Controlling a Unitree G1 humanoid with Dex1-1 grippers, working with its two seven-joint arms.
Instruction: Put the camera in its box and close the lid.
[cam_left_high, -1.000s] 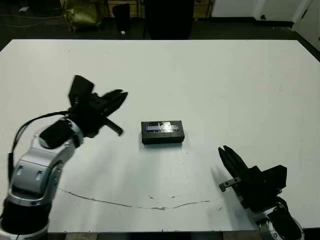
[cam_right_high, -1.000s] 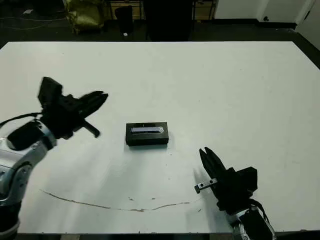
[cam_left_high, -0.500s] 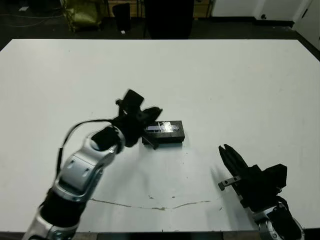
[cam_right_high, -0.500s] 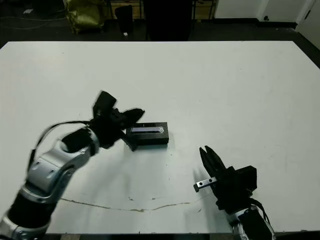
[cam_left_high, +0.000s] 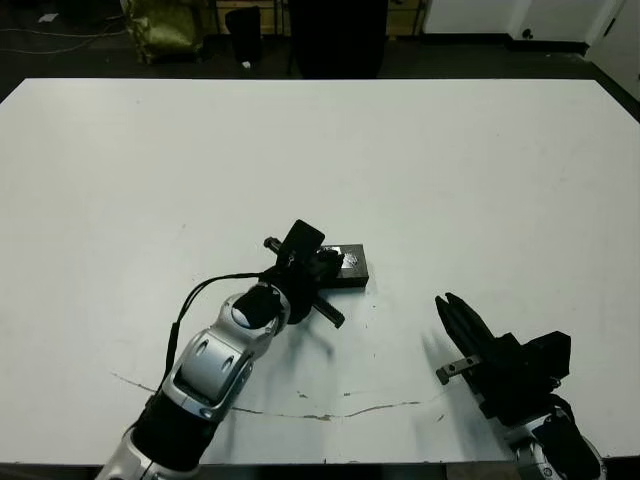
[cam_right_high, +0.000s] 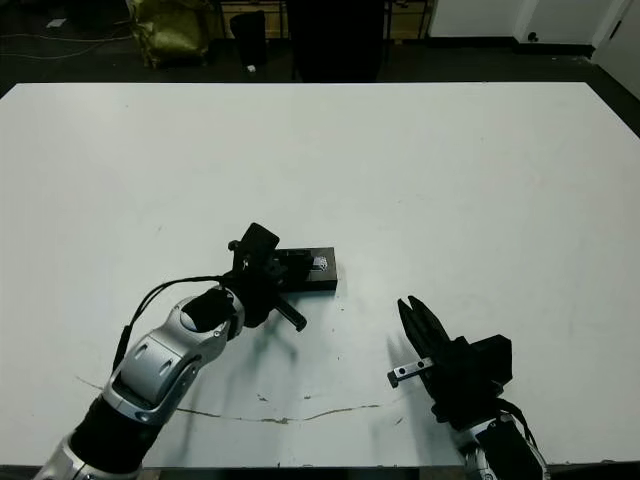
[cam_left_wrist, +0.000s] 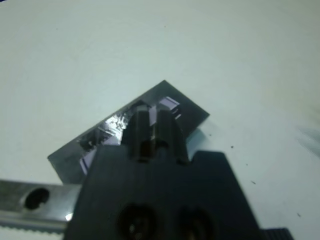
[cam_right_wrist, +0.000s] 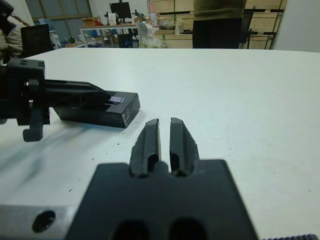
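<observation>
From the head view, my left gripper (cam_left_high: 322, 262) has swung in from the table's left side onto the closed box (cam_left_high: 352, 264), so I judge only pressing the lid (cam_left_wrist: 167, 107) remains. Left wrist: fingers together, resting on the striped lid; camera unseen. Right wrist: right gripper (cam_right_wrist: 165, 142) pinched closed, empty, near the box.

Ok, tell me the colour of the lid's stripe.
Pale bluish-grey on the black lid; clearest in the left wrist view.

Head stereo looks down; wrist views close; all share lid (cam_left_high: 350, 262).
</observation>
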